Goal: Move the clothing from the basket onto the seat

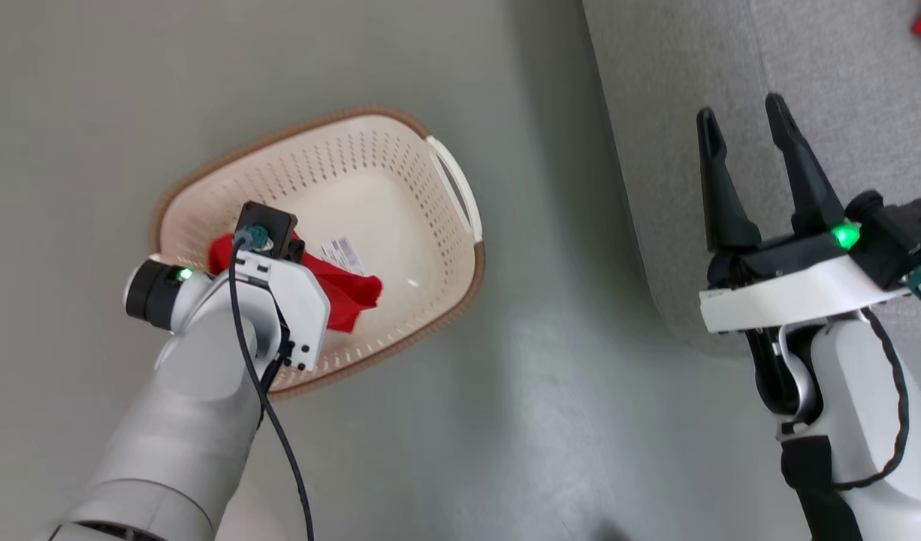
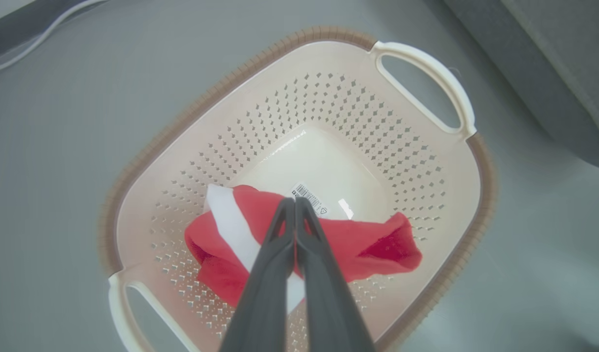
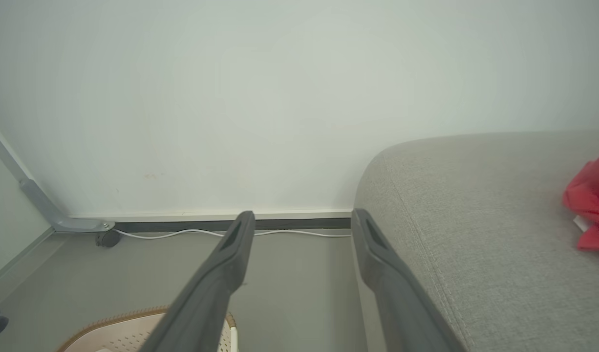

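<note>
The cream basket (image 1: 460, 197) with a brown rim stands on the floor left of the seat (image 1: 806, 68). A red garment with a white stripe (image 2: 373, 244) lies crumpled in its near end, beside the label sticker (image 2: 311, 198). My left gripper (image 2: 294, 201) reaches down into the basket (image 2: 206, 161), shut, its tips pinching the cloth's upper edge. In the head view the left wrist (image 1: 273, 263) covers the fingers and part of the red cloth (image 1: 348, 289). My right gripper (image 1: 742, 113) hangs open and holds nothing over the seat's front edge. Another red garment (image 3: 590, 205) lies on the seat (image 3: 475, 220).
Grey floor (image 1: 543, 413) separates the basket from the sofa. Along the wall's baseboard runs a white cable (image 3: 182, 233). A grey metal leg with a caster (image 3: 106, 238) stands at the left. The basket's rim (image 3: 133, 325) shows under my right gripper (image 3: 302, 217).
</note>
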